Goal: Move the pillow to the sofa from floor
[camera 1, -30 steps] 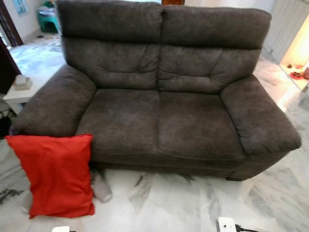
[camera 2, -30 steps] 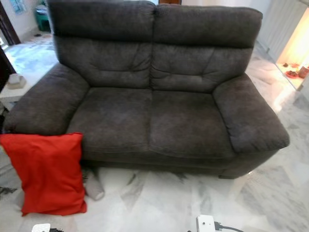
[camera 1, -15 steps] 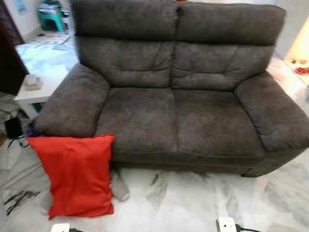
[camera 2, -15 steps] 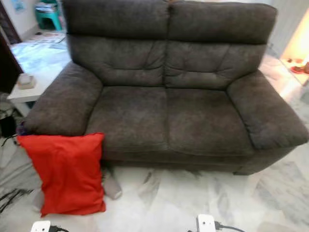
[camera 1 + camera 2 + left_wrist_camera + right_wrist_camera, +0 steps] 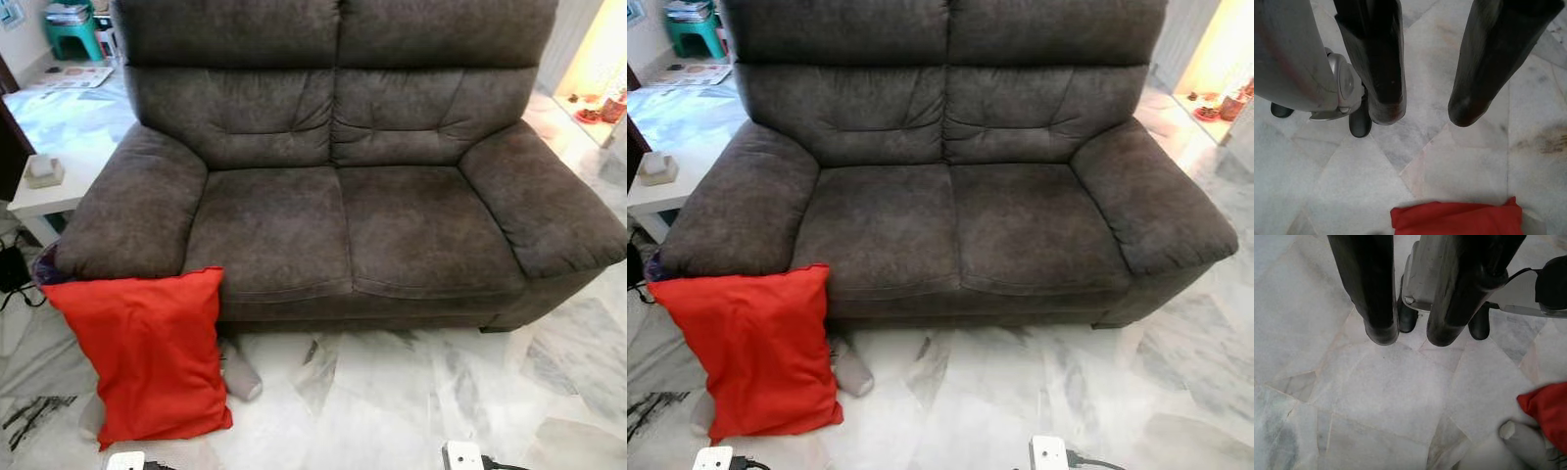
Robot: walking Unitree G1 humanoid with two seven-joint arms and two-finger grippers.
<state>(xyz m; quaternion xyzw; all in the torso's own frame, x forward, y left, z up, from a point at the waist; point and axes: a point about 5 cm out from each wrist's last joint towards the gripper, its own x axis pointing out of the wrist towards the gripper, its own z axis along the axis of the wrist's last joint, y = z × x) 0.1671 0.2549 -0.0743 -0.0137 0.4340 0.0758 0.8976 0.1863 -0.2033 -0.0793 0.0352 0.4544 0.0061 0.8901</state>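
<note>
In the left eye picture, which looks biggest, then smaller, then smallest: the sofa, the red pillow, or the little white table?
1. Sofa, by far the biggest.
2. Red pillow.
3. White table, smallest, though it is partly hidden behind the sofa arm and farther from the camera.

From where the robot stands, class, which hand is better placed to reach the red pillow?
Probably the left hand. The red pillow stands on the floor against the sofa's left armrest, on the robot's left side; the right hand would have to cross over.
</note>
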